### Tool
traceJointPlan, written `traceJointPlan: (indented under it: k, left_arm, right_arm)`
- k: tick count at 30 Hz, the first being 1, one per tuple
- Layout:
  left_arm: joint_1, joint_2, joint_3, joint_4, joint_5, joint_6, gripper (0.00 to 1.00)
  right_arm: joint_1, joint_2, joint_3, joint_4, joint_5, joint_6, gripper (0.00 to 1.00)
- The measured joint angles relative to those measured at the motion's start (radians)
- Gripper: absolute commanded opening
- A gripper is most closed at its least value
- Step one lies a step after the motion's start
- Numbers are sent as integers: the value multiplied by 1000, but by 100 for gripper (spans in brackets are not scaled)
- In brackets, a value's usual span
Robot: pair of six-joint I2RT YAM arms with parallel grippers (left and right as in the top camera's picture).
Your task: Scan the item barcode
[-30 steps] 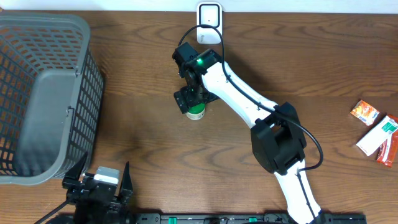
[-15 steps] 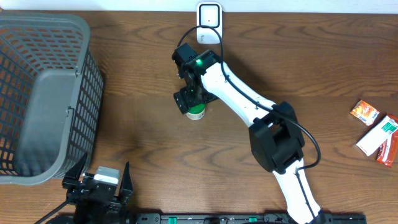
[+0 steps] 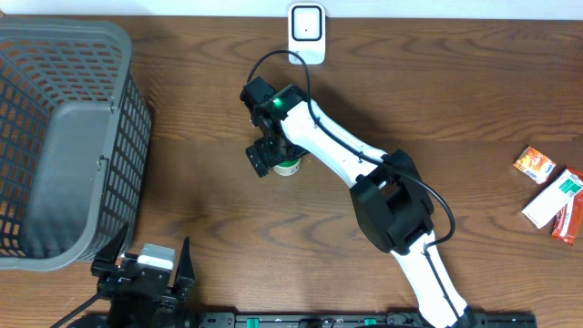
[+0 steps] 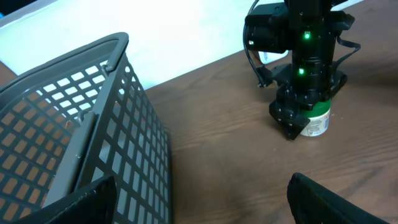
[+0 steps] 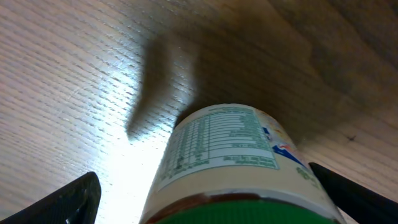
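Small jar [image 5: 230, 155], white printed label, green lid on top, stands upright on the wooden table [image 3: 209, 182], a little above centre in the overhead view. No barcode can be made out; the label side facing the right wrist camera shows a block of fine print.

Right gripper [image 3: 273, 159] hangs directly over the jar, pointing down. Its pincer is spread wide, one finger on each side of the jar with a clear gap only on the left side in the right wrist view. It holds nothing and no contact with the jar is visible. A green light is lit on the wrist.

White scanner [image 3: 306, 27] sits at the far table edge, near the jar but apart from it, past the right arm's wrist.

Grey plastic basket [image 3: 82, 137] takes up the left side of the table, well apart from the jar; nothing can be seen inside it.

Left gripper [image 3: 148, 260] is at the near edge below the basket, pincer also spread wide, nothing between the fingers.

Orange packet [image 3: 533, 164] and white-green-red packet [image 3: 556, 202] lie at the far right edge, near each other, well apart from the jar.
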Motion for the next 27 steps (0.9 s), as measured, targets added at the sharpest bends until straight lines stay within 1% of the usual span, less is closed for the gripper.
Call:
traceJointPlan:
  k: [2,9,17,20,23,26,27]
  left_arm:
    - [0,0,0,0,0,0,87]
    - [0,0,0,0,0,0,87]
    - [0,0,0,0,0,0,87]
    - [0,0,0,0,0,0,87]
    - [0,0,0,0,0,0,87]
    - [0,0,0,0,0,0,87]
    - [0,0,0,0,0,0,87]
  right_arm:
    - [0,9,0,0,0,0,94]
    - [-3,23,1,-6,18,-11,74]
    - [-5,23,1,-30,23,-21,66]
    - [-5,25,9,-57,21,-24,60]
    - [-5,40,42,-120,19,-25,58]
    - [-5,69,126,-223,13,-18,61]
    - [-5,76,162,-262,11,-5,60]
